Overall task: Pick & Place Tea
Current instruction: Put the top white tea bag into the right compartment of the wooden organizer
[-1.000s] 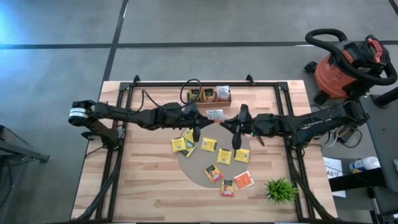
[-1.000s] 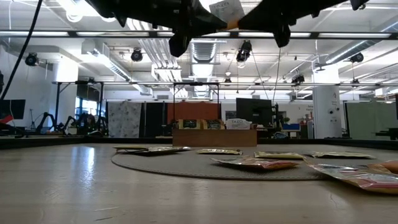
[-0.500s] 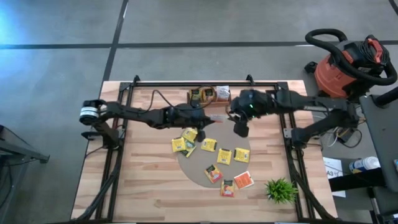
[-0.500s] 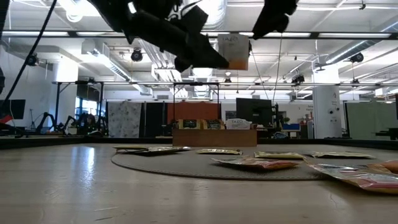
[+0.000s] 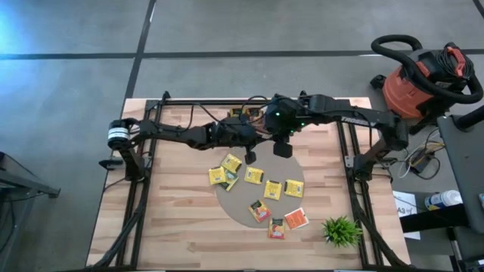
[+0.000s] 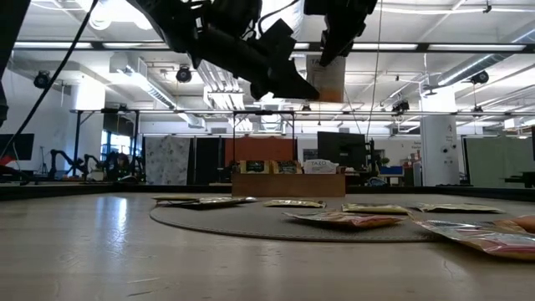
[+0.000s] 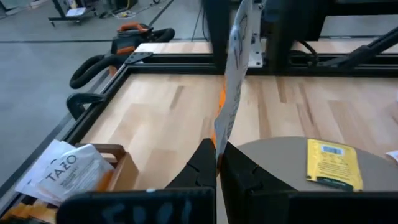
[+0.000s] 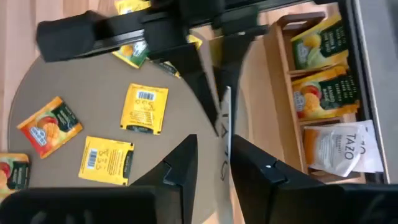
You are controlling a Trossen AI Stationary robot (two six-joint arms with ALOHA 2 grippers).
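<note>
A pale wooden tabletop (image 5: 181, 219) stands on a grey floor, with a red shop vacuum (image 5: 420, 79) off to one side and an open workshop hall behind.

Held in the air above the tabletop is a white tea packet (image 7: 235, 81), seen edge-on, with an orange patch on it. The left end effector (image 7: 217, 155) is pinched together on its lower edge. The right end effector (image 8: 214, 163) straddles the same packet, its fingers a little apart on either side; whether they press on it cannot be told.

Below, more tea packets (image 5: 261, 189), mostly yellow and some orange-red, lie scattered on a round brown mat (image 5: 238, 208). At the tabletop's far edge, a wooden divided tray (image 8: 287, 81) holds several packets, including a white one (image 8: 342, 146). A small green plant (image 5: 340, 230) sits near the mat.
</note>
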